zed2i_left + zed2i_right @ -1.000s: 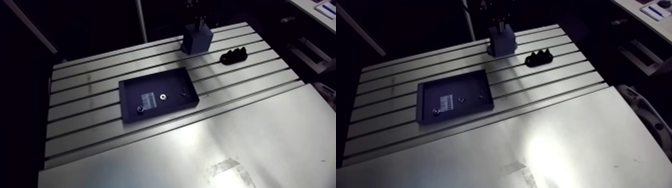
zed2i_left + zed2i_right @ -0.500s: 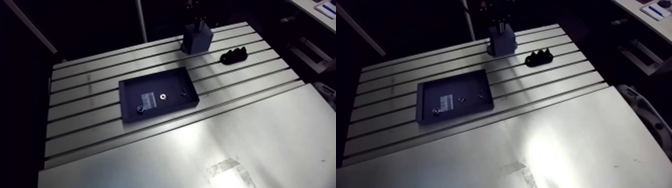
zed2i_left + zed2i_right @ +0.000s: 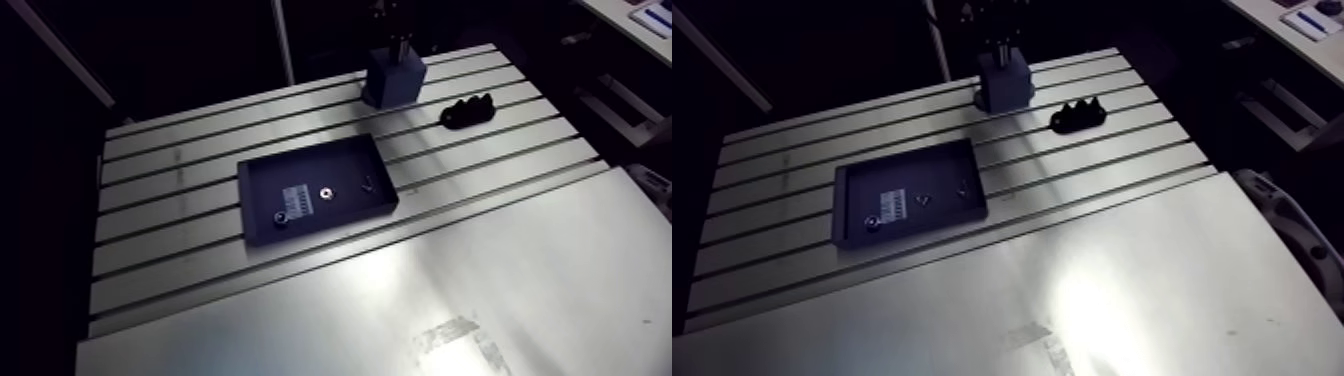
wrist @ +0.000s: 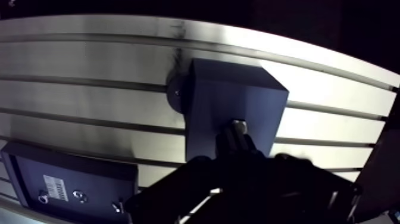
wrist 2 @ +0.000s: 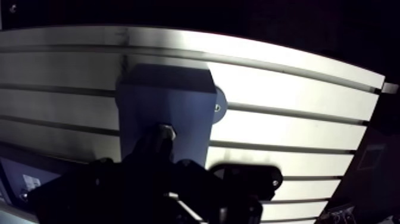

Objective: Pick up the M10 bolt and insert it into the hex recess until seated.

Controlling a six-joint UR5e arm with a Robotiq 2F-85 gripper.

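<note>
M10 bolt (image 4: 239, 126): pinched in the clenched gripper (image 4: 237, 146), bright end poking just ahead of the fingertips, right at the top face of the blue block (image 4: 235, 89) on the counter (image 4: 89, 59). No sight of the hex recess beneath (contact impossible to judge). Likely risks: tilts or sits off-centre, catches the recess rim, jams, or slips in the grip under a downward push.

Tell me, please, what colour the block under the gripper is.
Dark blue; the block shows best in the wrist view.
</note>
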